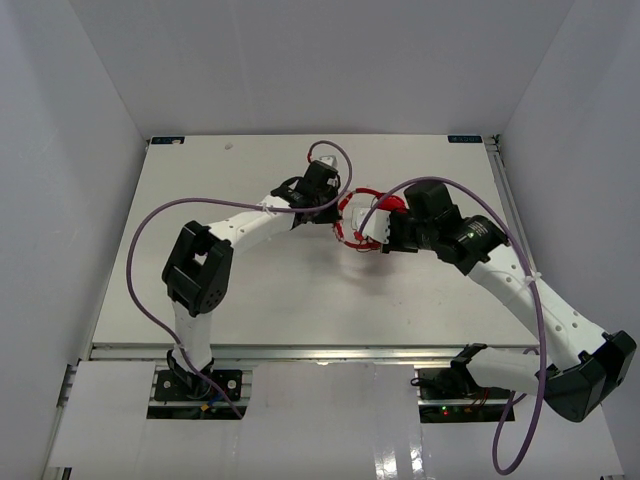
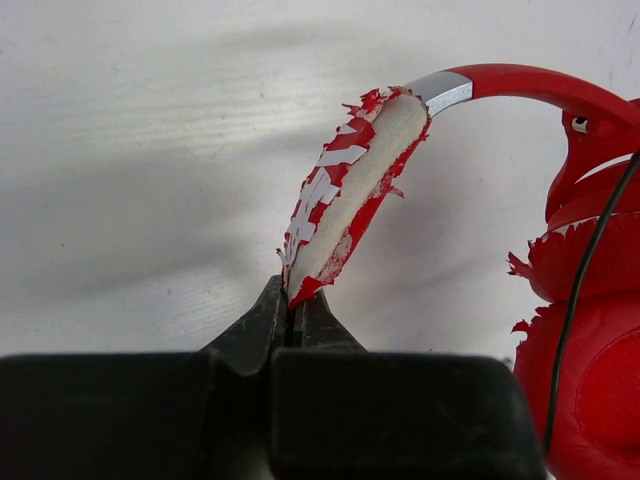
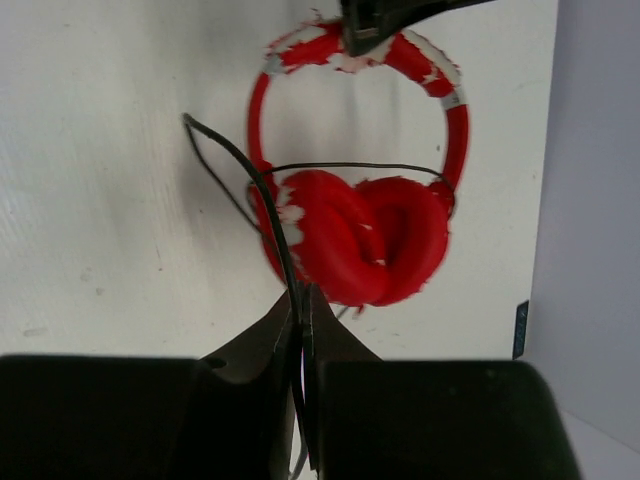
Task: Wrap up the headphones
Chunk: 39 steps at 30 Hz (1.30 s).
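Observation:
The red headphones (image 1: 352, 214) are held up over the white table (image 1: 260, 300) between my two arms. My left gripper (image 2: 293, 300) is shut on the middle of the worn red-and-white headband padding (image 2: 355, 185), with an earcup (image 2: 590, 360) off to its right. My right gripper (image 3: 303, 295) is shut on the thin black cable (image 3: 240, 165), just in front of the two folded earcups (image 3: 365, 235). The cable runs up from the jaws, loops out to the left and crosses above the earcups. The left gripper's fingers (image 3: 375, 25) show at the top of the headband.
Thick purple robot cables (image 1: 150, 235) arc over the table's left side and along the right arm (image 1: 540, 320). White enclosure walls (image 1: 70, 150) stand on three sides. The table's right edge (image 3: 548, 200) is well away from the headphones.

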{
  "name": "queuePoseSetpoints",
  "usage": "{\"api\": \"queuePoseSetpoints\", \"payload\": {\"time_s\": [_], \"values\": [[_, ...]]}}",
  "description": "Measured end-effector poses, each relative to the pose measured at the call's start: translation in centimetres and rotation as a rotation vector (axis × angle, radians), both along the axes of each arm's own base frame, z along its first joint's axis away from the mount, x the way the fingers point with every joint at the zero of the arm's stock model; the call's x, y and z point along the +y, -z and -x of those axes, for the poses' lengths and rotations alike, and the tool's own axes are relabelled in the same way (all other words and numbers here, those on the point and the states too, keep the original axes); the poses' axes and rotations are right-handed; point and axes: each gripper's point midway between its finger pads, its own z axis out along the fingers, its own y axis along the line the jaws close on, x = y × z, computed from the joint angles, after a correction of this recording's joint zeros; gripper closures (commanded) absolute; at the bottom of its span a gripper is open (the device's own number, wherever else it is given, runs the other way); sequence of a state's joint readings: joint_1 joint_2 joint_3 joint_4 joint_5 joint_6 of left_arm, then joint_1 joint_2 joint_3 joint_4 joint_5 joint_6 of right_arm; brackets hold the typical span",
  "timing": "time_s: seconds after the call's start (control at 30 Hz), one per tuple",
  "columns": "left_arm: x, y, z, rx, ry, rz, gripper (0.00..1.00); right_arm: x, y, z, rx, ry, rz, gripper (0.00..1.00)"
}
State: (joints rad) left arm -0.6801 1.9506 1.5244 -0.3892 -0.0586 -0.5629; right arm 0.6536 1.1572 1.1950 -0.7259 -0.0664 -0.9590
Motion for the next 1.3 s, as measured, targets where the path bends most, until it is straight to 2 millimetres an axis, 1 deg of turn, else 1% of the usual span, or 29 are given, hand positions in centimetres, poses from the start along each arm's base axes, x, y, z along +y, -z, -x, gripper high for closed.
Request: {"api": "queuePoseSetpoints", "payload": {"time_s": [0.13, 0.27, 0.37, 0.5, 0.57, 0.63, 0.73, 0.87, 0.93, 1.0, 1.1, 1.2, 1.3], "values": [[-0.2, -2.1, -1.8, -0.013, -0.060, 0.072, 1.00, 0.8, 0.7, 1.7, 0.066, -0.066, -0.014, 0.92], [-1.9, -4.1, -3.0, -0.023, -0.079, 0.162, 1.00, 1.7, 0.5, 3.2, 0.107, -0.135, -0.033, 0.92], [-3.2, -4.9, -3.6, -0.015, -0.094, 0.226, 1.00, 2.4, 0.6, 4.0, 0.128, -0.177, -0.045, 0.92], [-4.5, -4.1, -4.2, 0.031, -0.108, 0.272, 1.00, 2.8, 0.7, 5.1, 0.156, -0.215, -0.057, 0.92], [-5.0, -3.2, -4.5, 0.050, -0.113, 0.280, 1.00, 2.9, 0.6, 5.2, 0.159, -0.219, -0.061, 0.92], [-5.2, -2.0, -4.6, 0.070, -0.117, 0.269, 1.00, 2.9, 0.0, 5.2, 0.153, -0.220, -0.067, 0.92], [-5.1, -0.2, -4.4, 0.099, -0.120, 0.244, 1.00, 3.4, -1.8, 4.6, 0.122, -0.219, -0.090, 0.92], [-5.5, 1.6, -3.9, 0.122, -0.094, 0.217, 1.00, 3.9, -4.2, 3.0, 0.054, -0.186, -0.117, 0.92], [-5.9, 2.2, -3.3, 0.118, -0.057, 0.205, 1.00, 3.6, -4.6, 1.8, 0.014, -0.142, -0.106, 0.92], [-6.8, 3.0, -2.2, 0.112, -0.004, 0.200, 1.00, 3.2, -4.7, 0.7, -0.027, -0.095, -0.087, 0.92], [-8.0, 4.6, 0.3, 0.118, 0.088, 0.185, 1.00, 2.2, -4.3, -0.8, -0.069, -0.030, -0.057, 0.92], [-8.3, 6.2, 3.0, 0.131, 0.165, 0.164, 1.00, 1.1, -3.4, -1.7, -0.080, 0.025, -0.023, 0.92], [-7.5, 7.3, 5.8, 0.142, 0.233, 0.134, 1.00, -0.4, -3.1, -2.8, -0.103, 0.084, 0.010, 0.92]]}}
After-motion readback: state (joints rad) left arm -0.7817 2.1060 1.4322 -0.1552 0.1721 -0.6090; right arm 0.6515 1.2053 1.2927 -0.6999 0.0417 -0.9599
